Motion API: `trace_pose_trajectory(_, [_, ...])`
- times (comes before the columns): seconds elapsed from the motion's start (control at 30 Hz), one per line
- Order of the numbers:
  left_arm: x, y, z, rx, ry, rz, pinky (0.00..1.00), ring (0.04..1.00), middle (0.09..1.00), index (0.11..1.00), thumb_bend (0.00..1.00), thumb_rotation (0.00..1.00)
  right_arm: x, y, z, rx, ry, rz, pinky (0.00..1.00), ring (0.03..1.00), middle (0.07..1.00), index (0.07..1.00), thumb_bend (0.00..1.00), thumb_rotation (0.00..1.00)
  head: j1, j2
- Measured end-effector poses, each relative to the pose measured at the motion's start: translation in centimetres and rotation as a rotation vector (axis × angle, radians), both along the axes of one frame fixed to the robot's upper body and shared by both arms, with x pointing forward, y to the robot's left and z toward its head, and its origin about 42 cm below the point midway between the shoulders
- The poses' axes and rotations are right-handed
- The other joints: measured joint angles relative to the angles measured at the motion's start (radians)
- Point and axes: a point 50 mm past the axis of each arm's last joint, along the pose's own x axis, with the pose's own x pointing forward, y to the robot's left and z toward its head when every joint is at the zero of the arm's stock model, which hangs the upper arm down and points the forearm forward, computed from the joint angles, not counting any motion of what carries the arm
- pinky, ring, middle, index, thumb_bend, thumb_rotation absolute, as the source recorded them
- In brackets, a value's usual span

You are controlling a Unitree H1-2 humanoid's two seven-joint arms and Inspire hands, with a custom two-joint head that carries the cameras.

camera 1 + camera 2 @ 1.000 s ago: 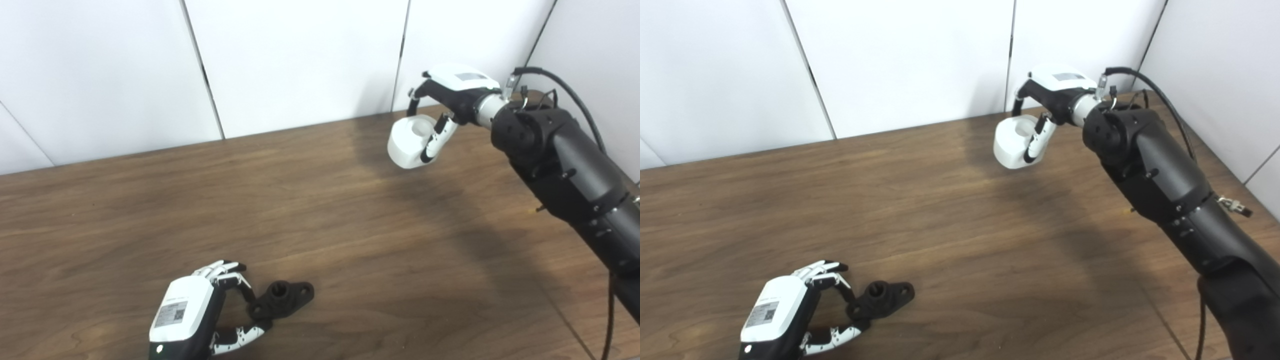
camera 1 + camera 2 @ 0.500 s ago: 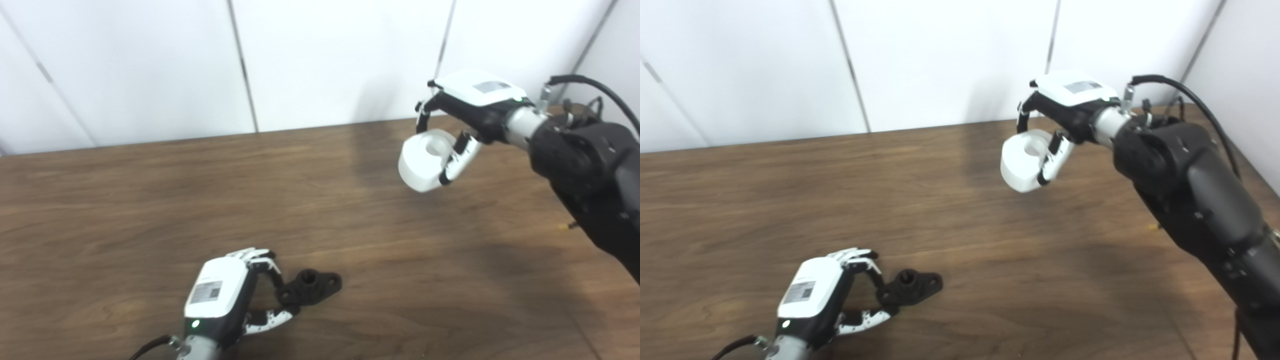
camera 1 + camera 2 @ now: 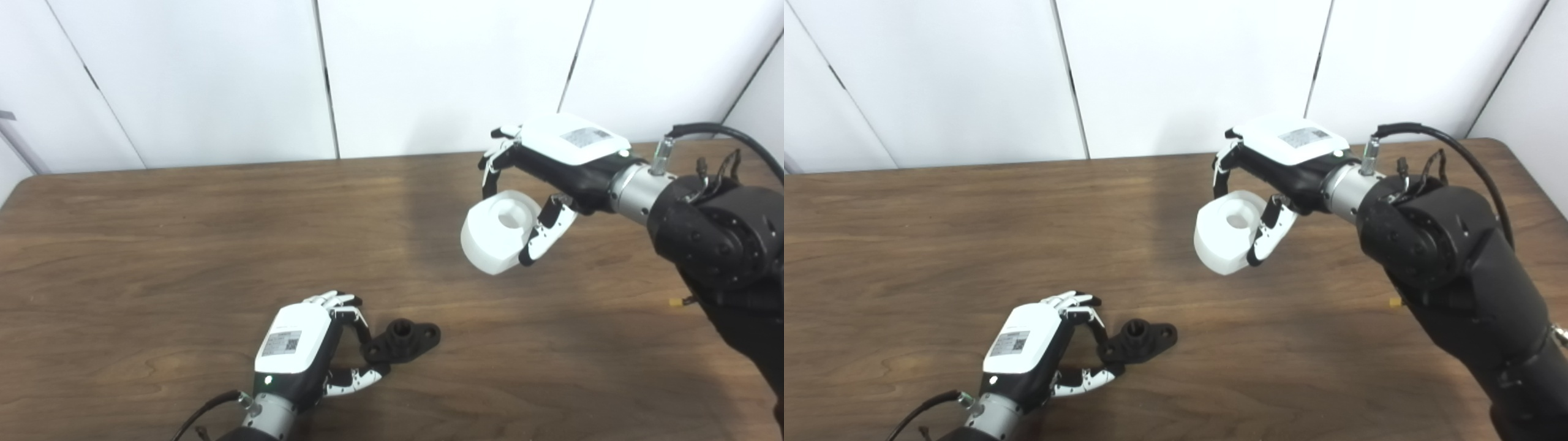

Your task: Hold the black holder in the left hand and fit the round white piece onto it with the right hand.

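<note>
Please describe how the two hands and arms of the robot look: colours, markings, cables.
Both the left hand and right hand have white back covers bearing printed labels, black palms, and white-and-black fingers. The right arm is bulky black with a silver wrist collar and a black cable looping over it.

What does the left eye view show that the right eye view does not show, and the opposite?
Only the left eye view shows the table's rounded left corner, with a grey object at the wall above it. Only the right eye view shows the table's rounded right corner and more of the right forearm. Both show the right hand holding the round white piece above the table, and the left hand low on the table, pinching one end of the black holder, which seems to lie on the wood.
</note>
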Motion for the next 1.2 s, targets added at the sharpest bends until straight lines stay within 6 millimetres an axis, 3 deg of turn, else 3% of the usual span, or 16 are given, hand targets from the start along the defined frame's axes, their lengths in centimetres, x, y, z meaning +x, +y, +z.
trace_pose_trajectory(0.47, [0.2, -0.3, 0.1, 0.005, 0.0, -0.001, 0.84, 0.866, 0.811, 0.492, 0.51, 0.05, -2.3, 3.4, -2.1, 0.048, 0.032, 0.061, 0.92, 0.957, 0.82, 0.488, 0.52, 0.14, 0.014, 0.023])
trace_pose_trajectory(1.2, [0.6, -0.8, 0.3, 0.016, 0.01, -0.001, 0.84, 0.866, 0.81, 0.492, 0.51, 0.05, -3.4, 5.2, -4.0, 0.085, 0.081, 0.128, 0.9, 0.954, 0.82, 0.488, 0.52, 0.14, 0.038, 0.028])
